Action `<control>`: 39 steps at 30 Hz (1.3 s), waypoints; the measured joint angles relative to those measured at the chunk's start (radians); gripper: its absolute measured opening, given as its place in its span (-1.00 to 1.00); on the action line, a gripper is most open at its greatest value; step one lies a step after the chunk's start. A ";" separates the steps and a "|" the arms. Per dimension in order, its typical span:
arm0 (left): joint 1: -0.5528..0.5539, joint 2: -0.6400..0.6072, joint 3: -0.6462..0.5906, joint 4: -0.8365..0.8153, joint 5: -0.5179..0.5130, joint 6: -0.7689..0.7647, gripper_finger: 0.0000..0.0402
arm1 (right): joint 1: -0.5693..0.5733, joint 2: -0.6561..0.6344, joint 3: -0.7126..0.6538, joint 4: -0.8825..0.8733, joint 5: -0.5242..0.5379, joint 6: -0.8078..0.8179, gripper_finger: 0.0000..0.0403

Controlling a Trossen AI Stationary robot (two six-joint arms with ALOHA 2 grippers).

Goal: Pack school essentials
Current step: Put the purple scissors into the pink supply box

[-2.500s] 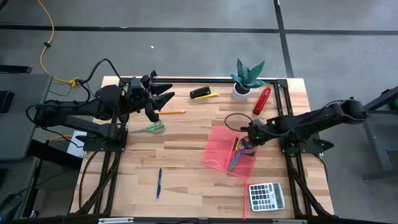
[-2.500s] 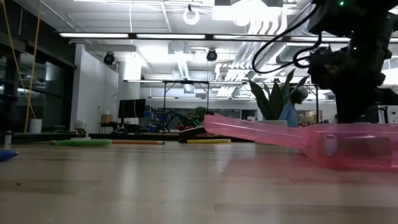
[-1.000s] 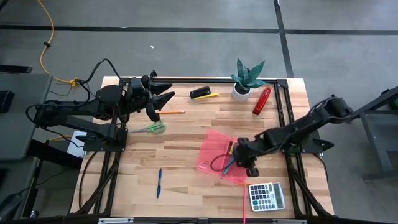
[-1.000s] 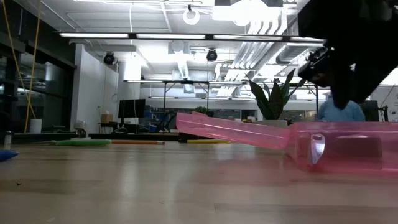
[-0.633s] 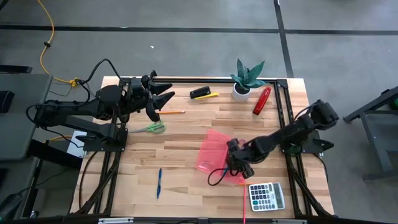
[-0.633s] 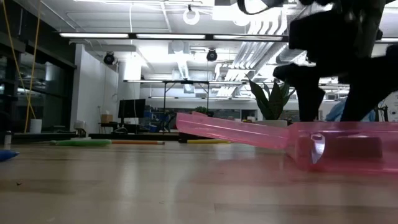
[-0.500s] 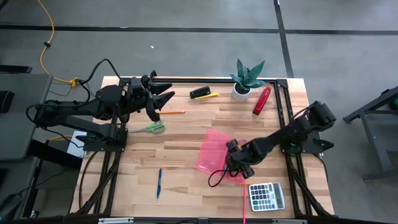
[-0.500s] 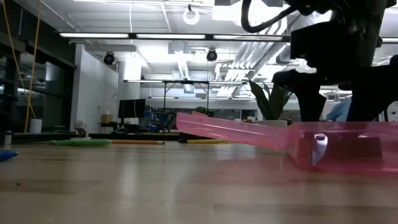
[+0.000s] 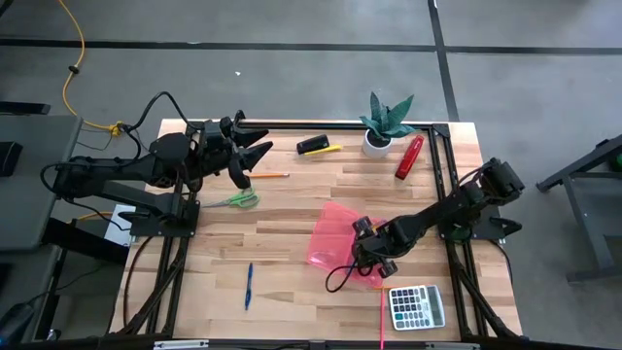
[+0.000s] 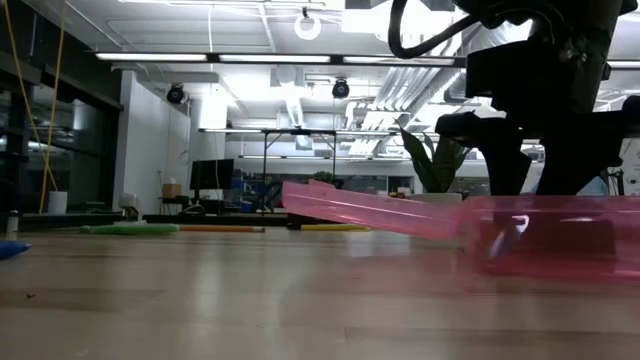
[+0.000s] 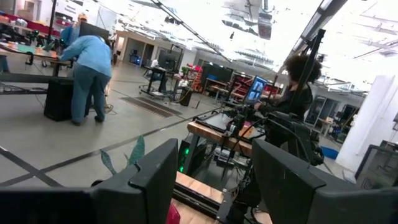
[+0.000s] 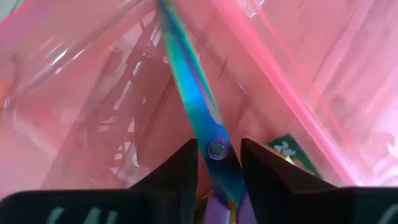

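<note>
The translucent pink tray (image 9: 330, 233) lies on the table right of centre. My right gripper (image 9: 367, 258) reaches down into it and is closing on the purple-handled scissors (image 12: 196, 106). Beside them in the tray shows a corner of the green crayon box (image 12: 283, 148). Flat on the table lie the green-handled scissors (image 9: 238, 201), an orange pencil (image 9: 272, 175), a blue pen (image 9: 249, 285) and a red pencil (image 9: 382, 313). My left gripper (image 9: 255, 156) hangs open above the far left of the table, holding nothing. My right gripper is closing on the purple-handled scissors at the pivot screw (image 12: 216, 149), one finger (image 12: 183, 168) on each side. The fingers come steeply from above, inside the tray's walls. The shiny blades (image 12: 186, 81) run on ahead of the fingertips into the tray; the purple handle (image 12: 219, 202) lies back between the fingers.
A potted plant (image 9: 387, 122) and a red object (image 9: 409, 156) stand at the far right. A black and yellow item (image 9: 319, 146) lies at the far middle, a calculator (image 9: 416, 306) at the near right corner. Bare wood lies between the tray and the left arm.
My right gripper has moved a little toward the table's left and near edges, sunk into the pink tray and rolled its wrist. The tray has shifted a little toward the same edges. My left arm has kept still.
</note>
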 joint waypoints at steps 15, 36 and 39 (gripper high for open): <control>0.000 0.000 0.000 0.000 0.000 0.001 -0.03 | 0.000 -0.001 0.061 -0.042 -0.029 0.002 -0.76; 0.000 0.000 0.000 0.000 0.001 0.001 -0.03 | -0.003 -0.062 0.079 0.086 -0.073 0.221 -0.77; 0.000 0.000 0.000 0.000 0.001 0.001 -0.03 | -0.008 -0.061 0.049 0.069 -0.084 0.210 -0.77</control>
